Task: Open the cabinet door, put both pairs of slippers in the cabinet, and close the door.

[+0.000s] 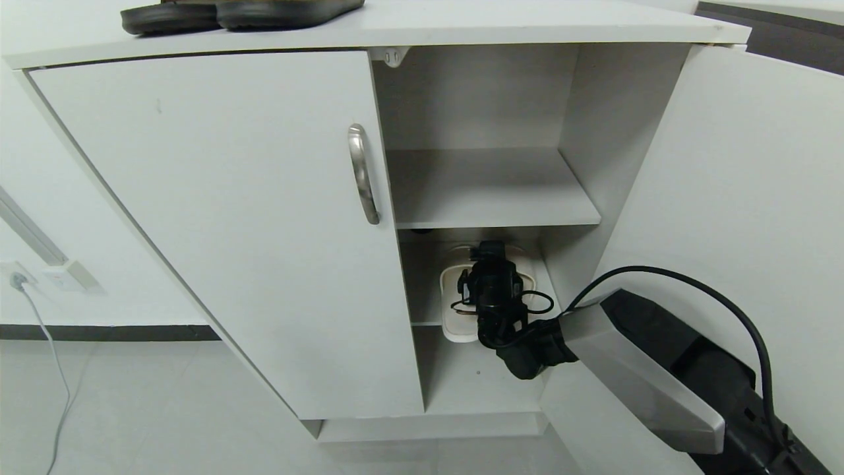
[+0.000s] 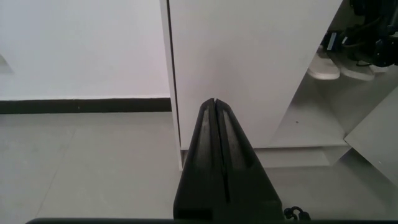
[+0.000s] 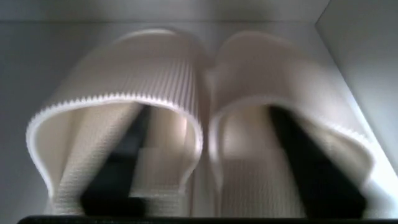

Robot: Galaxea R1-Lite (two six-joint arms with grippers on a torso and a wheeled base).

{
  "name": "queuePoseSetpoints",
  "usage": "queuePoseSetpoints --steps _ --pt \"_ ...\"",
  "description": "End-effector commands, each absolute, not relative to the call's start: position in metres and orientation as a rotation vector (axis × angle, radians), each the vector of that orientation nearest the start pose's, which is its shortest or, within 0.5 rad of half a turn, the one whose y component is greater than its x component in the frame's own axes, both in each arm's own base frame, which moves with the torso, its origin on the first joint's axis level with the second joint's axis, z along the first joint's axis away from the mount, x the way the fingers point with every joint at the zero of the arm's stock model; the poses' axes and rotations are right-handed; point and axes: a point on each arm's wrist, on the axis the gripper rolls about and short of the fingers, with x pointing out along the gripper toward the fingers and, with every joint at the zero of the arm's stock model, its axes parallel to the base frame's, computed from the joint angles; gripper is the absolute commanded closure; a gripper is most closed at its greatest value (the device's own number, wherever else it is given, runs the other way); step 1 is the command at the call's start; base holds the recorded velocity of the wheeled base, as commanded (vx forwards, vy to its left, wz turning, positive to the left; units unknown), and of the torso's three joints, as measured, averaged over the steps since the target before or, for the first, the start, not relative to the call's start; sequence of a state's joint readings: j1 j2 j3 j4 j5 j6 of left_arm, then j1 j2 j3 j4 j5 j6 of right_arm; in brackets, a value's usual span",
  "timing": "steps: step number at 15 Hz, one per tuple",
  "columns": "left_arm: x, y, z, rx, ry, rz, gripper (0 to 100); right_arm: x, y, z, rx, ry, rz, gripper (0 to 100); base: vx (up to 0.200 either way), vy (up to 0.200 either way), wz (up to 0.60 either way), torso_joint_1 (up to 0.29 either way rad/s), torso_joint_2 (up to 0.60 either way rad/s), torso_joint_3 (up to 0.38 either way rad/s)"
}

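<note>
I'm looking at a white laminate cabinet (image 1: 527,26) with flat, matte panels. Its door at the left of the frame (image 1: 217,218) is closed and carries a curved brushed-metal handle (image 1: 362,175). The door at the right (image 1: 745,198) is swung wide open.

At the upper left of the frame, a pair of black rubbery slippers (image 1: 237,13) lies on the cabinet top. Pale grey floor tiles (image 1: 132,409) meet a white wall with a dark skirting strip (image 1: 105,332). At the left edge, a wall socket (image 1: 16,280) has a thin cable hanging from it.

In the open half, the upper shelf (image 1: 488,188) is a bare board. Lower centre, a pair of cream ribbed foam slippers (image 1: 455,290) sits side by side on the shelf beneath it. My right gripper (image 1: 486,254) is over them with its jaws spread, one black finger (image 3: 124,155) inside each slipper, clear of the middle walls. My left gripper (image 2: 215,102) hangs outside by the closed door, its jaws pressed together on nothing.
</note>
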State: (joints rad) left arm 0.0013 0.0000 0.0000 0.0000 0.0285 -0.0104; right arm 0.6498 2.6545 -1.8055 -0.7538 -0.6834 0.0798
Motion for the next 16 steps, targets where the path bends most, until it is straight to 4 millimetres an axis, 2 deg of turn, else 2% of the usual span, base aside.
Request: queuePoseSetpoints --steps 1,5,7,8,12,16 --pt "-0.023 0.001 0.075 -0.011 0.000 0.031 100 0.422 0.311 0.057 0.011 0.086 -0.023 0 0.000 0.000 0.00 0.000 0.00 0.000" --pt "-0.023 0.001 0.075 -0.009 0.000 0.029 100 0.392 0.307 0.080 0.014 0.080 0.006 0 0.000 0.000 0.00 0.000 0.00 0.000" --pt "-0.023 0.001 0.075 -0.006 0.000 0.029 100 0.373 0.303 0.083 0.002 0.093 0.018 0 0.000 0.000 0.00 0.000 0.00 0.000" --pt "-0.023 0.001 0.075 -0.008 0.000 0.029 100 0.354 0.299 0.085 -0.006 0.103 0.037 0 0.000 0.000 0.00 0.000 0.00 0.000" --pt "-0.023 0.001 0.075 -0.011 0.000 0.028 100 0.301 0.288 0.079 -0.017 0.133 0.100 0 0.000 0.000 0.00 0.000 0.00 0.000" --pt "-0.023 0.001 0.075 -0.012 0.000 0.026 100 0.296 0.288 0.078 -0.014 0.141 0.105 0 0.000 0.000 0.00 0.000 0.00 0.000"
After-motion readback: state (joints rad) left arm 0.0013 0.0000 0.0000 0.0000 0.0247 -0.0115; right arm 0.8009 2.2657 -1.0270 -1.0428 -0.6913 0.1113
